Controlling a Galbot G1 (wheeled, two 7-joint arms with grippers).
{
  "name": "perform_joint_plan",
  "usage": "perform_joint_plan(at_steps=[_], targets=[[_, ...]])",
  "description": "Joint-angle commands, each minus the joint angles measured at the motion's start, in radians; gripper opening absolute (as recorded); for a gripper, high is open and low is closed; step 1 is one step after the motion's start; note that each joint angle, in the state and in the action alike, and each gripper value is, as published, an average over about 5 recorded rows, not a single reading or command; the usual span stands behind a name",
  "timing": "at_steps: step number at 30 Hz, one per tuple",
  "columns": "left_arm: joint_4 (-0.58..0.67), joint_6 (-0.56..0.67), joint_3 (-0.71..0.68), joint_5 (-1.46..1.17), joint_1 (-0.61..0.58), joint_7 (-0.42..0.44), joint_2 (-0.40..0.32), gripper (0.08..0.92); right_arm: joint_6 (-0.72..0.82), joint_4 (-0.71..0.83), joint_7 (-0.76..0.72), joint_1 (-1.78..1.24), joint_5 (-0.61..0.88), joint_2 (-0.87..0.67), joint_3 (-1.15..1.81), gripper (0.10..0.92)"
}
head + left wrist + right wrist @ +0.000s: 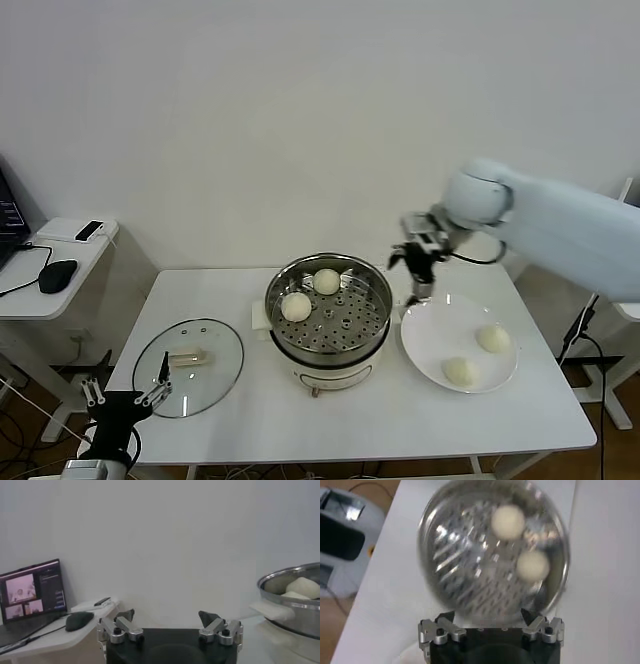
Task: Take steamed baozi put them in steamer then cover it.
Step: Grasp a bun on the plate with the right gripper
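The steel steamer [375, 290] stands mid-table on its white base, with two baozi [296, 307] [327, 281] on its perforated tray. Two more baozi [493, 338] [460, 371] lie on the white plate [430, 325] to its right. My right gripper [418, 275] hangs open and empty between the steamer's right rim and the plate's far edge. Its wrist view looks down on the steamer [445, 555] with both buns [508, 521] [532, 565]. The glass cover [215, 350] lies flat on the table at the left. My left gripper [122, 394] is parked open at the table's front left corner.
A white side table [55, 260] at the far left carries a laptop [30, 592], a mouse [58, 274] and a phone [89, 231]. A white handle sticks out at the steamer's left side. A cable and a stand are beyond the table's right edge.
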State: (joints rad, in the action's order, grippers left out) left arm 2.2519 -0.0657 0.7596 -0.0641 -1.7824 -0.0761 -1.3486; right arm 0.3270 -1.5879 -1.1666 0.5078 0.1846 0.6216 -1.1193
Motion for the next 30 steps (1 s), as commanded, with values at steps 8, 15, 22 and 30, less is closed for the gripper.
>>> perform_joint_plan(at_steps=[8, 15, 22, 30], targets=[[-0.013, 0.000, -0.015, 0.011, -0.002, 0.000, -0.001, 0.823, -0.066, -0.077, 0.008, -0.615, -0.288, -0.304, 0.415, 0.823], [-0.019, -0.003, -0.017, 0.019, 0.003, 0.000, -0.006, 0.823, -0.071, 0.027, 0.025, -0.756, -0.335, -0.227, 0.535, 0.823], [-0.022, -0.003, -0.008, 0.021, -0.004, 0.000, -0.009, 0.823, -0.076, 0.131, 0.039, -0.762, -0.357, -0.147, 0.538, 0.823], [-0.034, -0.002, -0.003, 0.021, -0.003, 0.001, -0.013, 0.823, -0.072, 0.190, 0.053, -0.764, -0.361, -0.065, 0.528, 0.823]])
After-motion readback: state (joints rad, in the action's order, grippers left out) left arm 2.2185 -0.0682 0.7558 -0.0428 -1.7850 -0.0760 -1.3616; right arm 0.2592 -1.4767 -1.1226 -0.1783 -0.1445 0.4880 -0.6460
